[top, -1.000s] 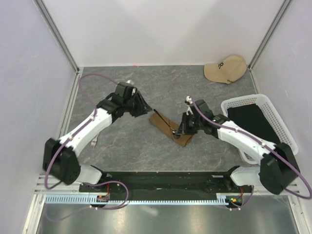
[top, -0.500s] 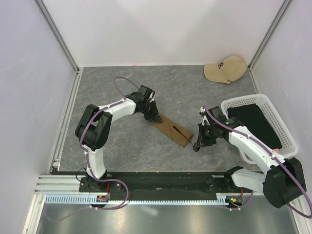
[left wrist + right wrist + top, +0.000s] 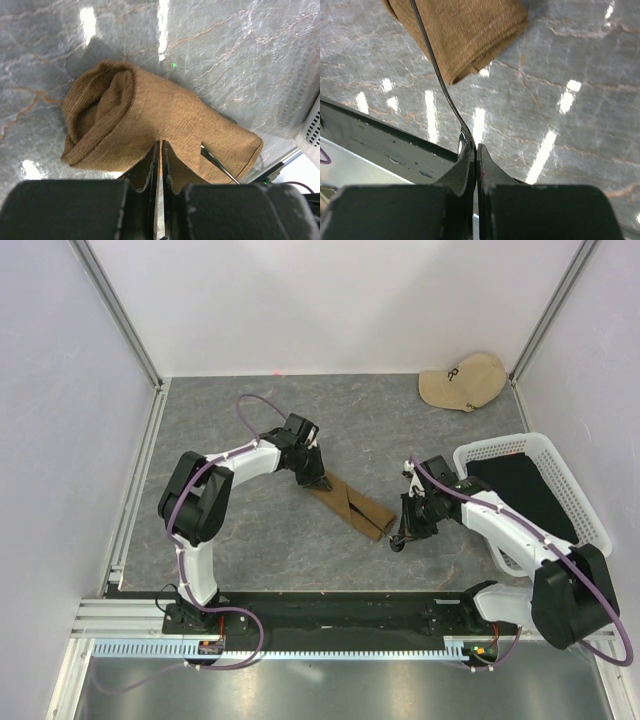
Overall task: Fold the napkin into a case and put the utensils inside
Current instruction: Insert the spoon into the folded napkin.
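The case (image 3: pixel 352 506) lies flat mid-tabletop (image 3: pixel 260 550), its long axis slanting from the left hand (image 3: pixel 318 483) at its far-left end down to the right hand (image 3: pixel 402 538), just off its near-right end. The left hand looks pinched shut on the cloth's edge. The right is clamped on a thin utensil (image 3: pixel 440 76) whose stem reaches up-left over the case, roughly along that axis, with the basket (image 3: pixel 500 445) close on the right and open room near-left.

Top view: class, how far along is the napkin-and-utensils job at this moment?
Done: the napkin lies folded into a narrow case. In hand: the left gripper pinches its far end; the right gripper grips a metal utensil, apparently partly tucked into the near end. Left: getting it fully inside, plus any other utensils, none in view.
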{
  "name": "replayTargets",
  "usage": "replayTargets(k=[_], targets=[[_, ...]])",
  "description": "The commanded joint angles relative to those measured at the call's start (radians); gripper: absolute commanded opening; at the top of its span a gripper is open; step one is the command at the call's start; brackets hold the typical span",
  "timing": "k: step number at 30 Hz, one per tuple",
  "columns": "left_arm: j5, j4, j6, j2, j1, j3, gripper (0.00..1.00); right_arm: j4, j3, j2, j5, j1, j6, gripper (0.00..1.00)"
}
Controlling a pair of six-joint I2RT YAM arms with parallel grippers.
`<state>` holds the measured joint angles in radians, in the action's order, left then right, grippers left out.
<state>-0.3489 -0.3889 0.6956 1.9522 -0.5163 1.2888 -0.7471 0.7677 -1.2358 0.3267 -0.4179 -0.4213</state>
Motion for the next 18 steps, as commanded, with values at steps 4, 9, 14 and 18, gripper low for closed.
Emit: replayTargets(k=[4,9,14,18], targets=[[-0.005,0.001,-0.068,0.039,0.004,0.064,0.09,0.118,0.048,-0.077,0.060,0.013,0.007,0.00],[-0.002,-0.002,-0.079,0.053,0.004,0.069,0.08,0.127,0.068,-0.096,0.066,0.014,0.018,0.00],[-0.002,-0.013,-0.082,0.028,0.006,0.079,0.08,0.118,0.076,-0.082,0.081,0.018,0.024,0.00],[0.008,-0.037,-0.084,-0.012,0.028,0.101,0.09,0.136,0.065,-0.091,0.080,0.022,0.044,0.00]])
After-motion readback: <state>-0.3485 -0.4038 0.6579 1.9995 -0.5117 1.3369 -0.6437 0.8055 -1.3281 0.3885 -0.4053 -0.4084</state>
